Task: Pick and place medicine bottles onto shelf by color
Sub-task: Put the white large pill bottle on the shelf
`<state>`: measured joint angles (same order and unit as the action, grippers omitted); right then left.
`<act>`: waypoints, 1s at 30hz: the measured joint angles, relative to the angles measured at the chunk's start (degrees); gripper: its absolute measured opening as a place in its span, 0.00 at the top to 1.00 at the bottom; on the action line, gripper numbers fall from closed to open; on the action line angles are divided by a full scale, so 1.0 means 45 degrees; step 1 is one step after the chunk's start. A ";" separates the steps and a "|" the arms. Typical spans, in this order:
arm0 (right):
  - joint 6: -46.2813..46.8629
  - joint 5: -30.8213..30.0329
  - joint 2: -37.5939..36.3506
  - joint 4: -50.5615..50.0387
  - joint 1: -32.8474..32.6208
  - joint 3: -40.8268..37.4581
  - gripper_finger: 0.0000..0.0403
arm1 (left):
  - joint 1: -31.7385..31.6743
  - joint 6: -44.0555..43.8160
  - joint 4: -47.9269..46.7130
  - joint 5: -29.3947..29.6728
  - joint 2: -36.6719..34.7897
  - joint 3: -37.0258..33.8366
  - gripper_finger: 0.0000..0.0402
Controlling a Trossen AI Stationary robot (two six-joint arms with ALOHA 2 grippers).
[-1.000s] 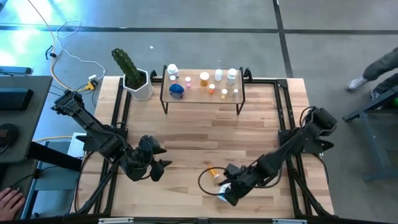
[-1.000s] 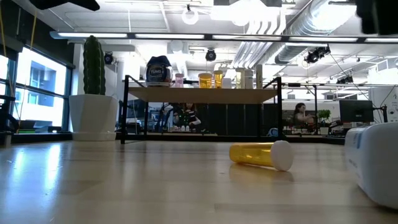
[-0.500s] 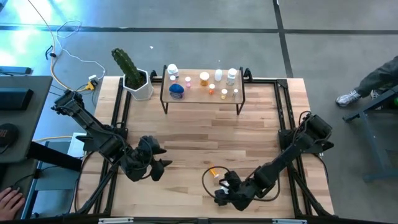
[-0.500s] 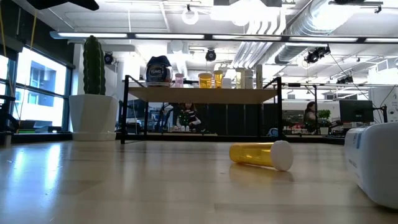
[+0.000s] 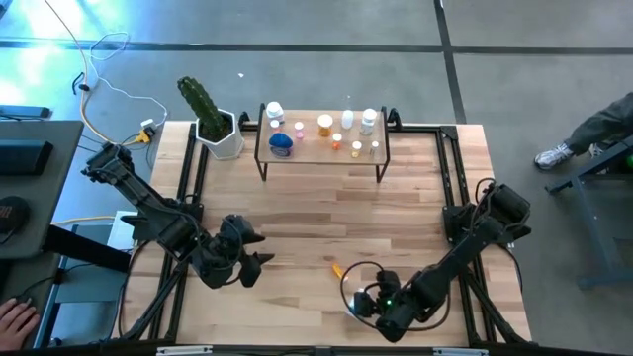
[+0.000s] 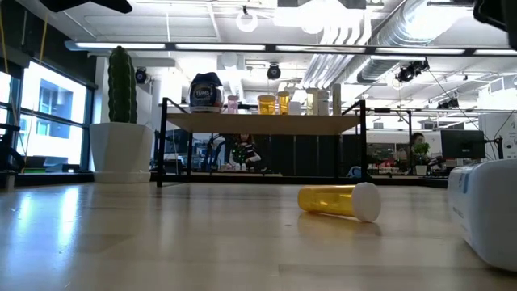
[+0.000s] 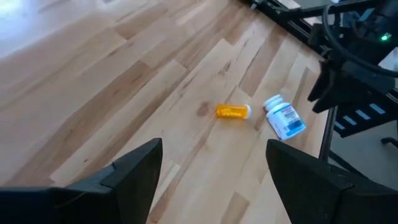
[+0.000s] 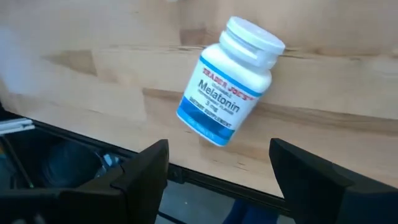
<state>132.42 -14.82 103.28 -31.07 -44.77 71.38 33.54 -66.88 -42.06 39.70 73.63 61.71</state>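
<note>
1. Our right gripper (image 5: 368, 305) has swung back toward the near edge over the last second, fingers spread and empty, and now hovers over the white bottle (image 8: 230, 81) lying on its side near the table's near edge.
2. That reads as lining up a pick — nothing is gripped yet.
3. The orange vial (image 6: 339, 200) lies just beside it, unmoved.
4. Our left gripper (image 5: 255, 265) waits near-left, spread.
5. The shelf (image 5: 321, 148) stands far, bottles already on it.
6. Label: "Trader Joe's Melatonin" — a shelf bottle (image 6: 205, 90) reads "TUMS".
</note>
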 joint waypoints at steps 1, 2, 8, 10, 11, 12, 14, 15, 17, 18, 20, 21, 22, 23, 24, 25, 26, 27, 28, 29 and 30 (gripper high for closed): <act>0.0039 -0.0006 0.0000 -0.0006 0.0032 -0.0002 0.33 | 0.0000 -0.0001 0.0009 0.0077 0.0047 0.0000 0.31; 0.0030 -0.0003 0.0000 0.0014 0.0076 -0.0002 0.33 | -0.0001 0.0003 0.0006 0.0141 0.0096 0.0000 0.31; 0.0039 0.0084 0.0000 0.0173 0.0285 -0.0002 0.33 | -0.0005 0.0004 0.0003 0.0234 0.0559 0.0000 0.31; 0.0043 0.0119 0.0047 0.0318 0.0295 0.0001 0.33 | -0.0005 0.0006 0.0012 0.0239 0.0728 -0.0001 0.31; 0.0071 0.0244 0.0115 0.0359 0.0290 0.0038 0.33 | -0.0005 0.0003 0.0020 0.0236 0.0809 -0.0004 0.31; 0.0123 0.0388 0.0205 0.0406 0.0283 0.0076 0.33 | -0.0005 0.0003 0.0047 0.0234 0.0875 0.0000 0.31; 0.0144 0.0728 0.0407 0.0399 0.0272 0.0232 0.34 | -0.0006 0.0003 0.0091 0.0234 0.0985 0.0000 0.31; 0.0126 0.0969 0.0454 0.0367 0.0246 0.0306 0.34 | -0.0016 0.0007 0.0055 0.0224 0.0995 -0.0005 0.31; -0.0141 0.1350 0.0481 0.0248 0.0246 0.0573 0.35 | -0.0024 0.0007 0.0086 0.0186 0.0976 -0.0005 0.31; -0.0299 0.1461 0.0481 -0.0032 0.0246 0.0828 0.35 | -0.0029 0.0021 0.0073 0.0167 0.0976 -0.0005 0.31; -0.0569 0.1521 0.0481 -0.1105 0.0246 0.1625 0.37 | -0.0029 0.0241 0.0071 0.0103 0.0976 -0.0005 0.31; -0.0673 0.1523 0.0481 -0.1898 0.0246 0.2129 0.38 | -0.0029 0.0331 0.0072 0.0098 0.0976 -0.0005 0.31; -0.0763 0.1505 0.0481 -0.2729 0.0246 0.2628 0.40 | -0.0029 0.0378 0.0069 0.0076 0.0976 -0.0005 0.31; -0.0787 0.1444 0.0481 -0.3496 0.0271 0.3095 0.41 | -0.0029 0.0413 0.0069 -0.0003 0.0976 -0.0005 0.31; -0.0812 0.1395 0.0481 -0.4177 0.0312 0.3562 0.42 | -0.0029 0.0482 0.0075 -0.0106 0.0976 -0.0005 0.31; -0.0830 0.1401 0.0481 -0.4733 0.0363 0.4012 0.43 | -0.0029 0.0487 0.0077 -0.0190 0.0976 -0.0005 0.31; -0.0881 0.1374 0.0481 -0.5129 0.0419 0.4435 0.44 | -0.0029 0.0488 0.0072 -0.0268 0.0976 -0.0005 0.31; -0.0953 0.1297 0.0481 -0.5374 0.0474 0.4797 0.45 | -0.0029 0.0528 0.0072 -0.0327 0.0976 -0.0005 0.31; -0.1049 0.1157 0.0503 -0.5540 0.0540 0.5120 0.46 | -0.0029 0.0635 0.0077 -0.0359 0.0976 -0.0005 0.31; -0.1123 0.0965 0.0541 -0.5681 0.0594 0.5413 0.47 | -0.0029 0.0737 0.0077 -0.0386 0.0976 -0.0005 0.31; -0.1205 0.0851 0.0568 -0.5765 0.0626 0.5640 0.48 | -0.0029 0.0841 0.0077 -0.0388 0.0976 -0.0005 0.31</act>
<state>127.00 -10.99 105.84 -57.02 -41.95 96.76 33.41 -63.10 -41.71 37.95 78.02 61.69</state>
